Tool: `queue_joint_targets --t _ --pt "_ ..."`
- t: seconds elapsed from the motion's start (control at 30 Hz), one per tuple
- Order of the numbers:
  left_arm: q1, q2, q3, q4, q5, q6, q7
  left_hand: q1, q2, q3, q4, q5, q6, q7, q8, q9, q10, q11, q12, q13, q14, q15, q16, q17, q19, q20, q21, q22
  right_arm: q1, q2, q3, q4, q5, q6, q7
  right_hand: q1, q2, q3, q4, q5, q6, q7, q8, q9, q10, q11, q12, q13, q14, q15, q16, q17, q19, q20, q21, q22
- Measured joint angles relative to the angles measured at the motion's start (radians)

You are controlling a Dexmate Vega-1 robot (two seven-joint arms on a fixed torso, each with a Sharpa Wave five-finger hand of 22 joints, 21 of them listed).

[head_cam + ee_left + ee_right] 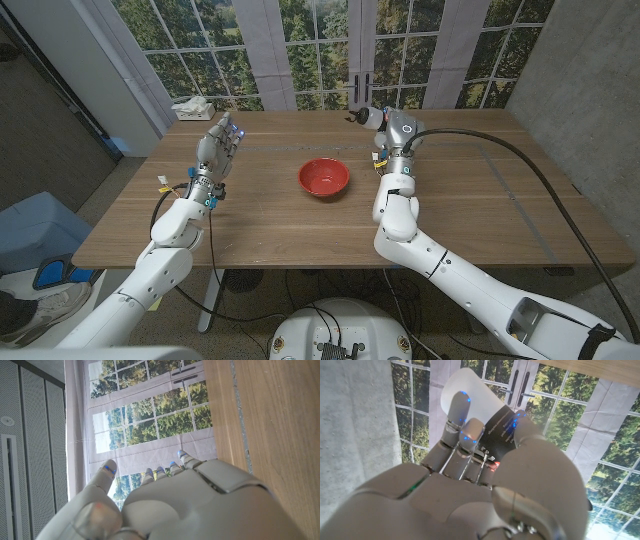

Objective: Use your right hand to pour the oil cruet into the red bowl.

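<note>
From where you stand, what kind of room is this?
Probably an office or lab room set up for robot trials: a wooden table with a red bowl on it, a curtain printed with glass-paned doors and trees, and cables under the table.

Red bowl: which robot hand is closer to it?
Right, narrowly. The right hand, gripping the cruet, is behind the bowl toward the curtain; the left hand stands farther off on the other side.

White arms (420, 250) — blue-lit fingers (462, 401).
</note>
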Motion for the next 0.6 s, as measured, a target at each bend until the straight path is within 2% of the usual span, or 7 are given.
queue_joint_targets --t 0.3,0.6 --pt "0.002 0.000 -0.002 -0.002 0.001 0.000 0.002 0.000 0.000 -0.004 -0.004 0.000 0.000 0.000 0.000 0.000 0.000 0.000 0.000 0.000 0.000 0.000 0.000 0.000 0.000 0.000 0.000 0.000 -0.012 0.001 0.028 -0.043 0.123 -0.021 -0.035 -0.001 0.001 0.000 0.000 -0.001 0.005 0.005 0.000 0.000 0.005 0.005 0.000 -0.001 0.004 -0.004 0.000 0.002 0.000 0.000 -0.004 0.000" --pt "0.001 0.001 -0.002 -0.003 0.001 0.000 0.003 0.000 0.000 -0.005 -0.011 0.000 0.000 0.000 0.000 0.000 0.000 0.000 0.000 0.000 0.000 0.000 0.000 0.000 0.000 0.000 -0.008 0.000 -0.039 -0.001 0.090 -0.110 0.267 -0.025 -0.065 0.001 0.003 0.000 0.000 -0.001 0.009 0.016 0.000 0.000 0.011 0.011 -0.001 -0.006 0.004 -0.004 0.000 0.002 0.000 0.000 -0.004 0.000"
